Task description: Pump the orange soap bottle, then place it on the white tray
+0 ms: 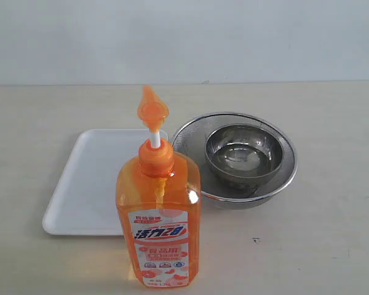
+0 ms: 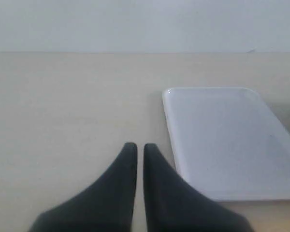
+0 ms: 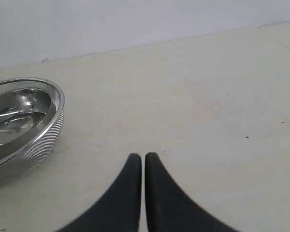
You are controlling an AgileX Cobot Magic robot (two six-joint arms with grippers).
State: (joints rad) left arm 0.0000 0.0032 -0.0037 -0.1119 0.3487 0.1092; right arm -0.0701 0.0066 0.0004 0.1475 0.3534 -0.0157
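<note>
Exterior near, tilted down, wrists low, sharing white tray [image 1: 86, 184], steel bowl [image 1: 278, 184]

Right gripper [image 3: 143, 158] over pale table [image 3: 208, 111], black fingers [image 3: 130, 193] pressed together, nothing between. Steel bowl [image 3: 24, 121] nearby, apart.

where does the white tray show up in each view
Exterior view: white tray left of centre, partly behind the orange soap bottle.
Left wrist view: tray just beyond the left gripper, off to one side.
Right wrist view: not in it.
Shared landmark: table's far edge against the wall.
</note>
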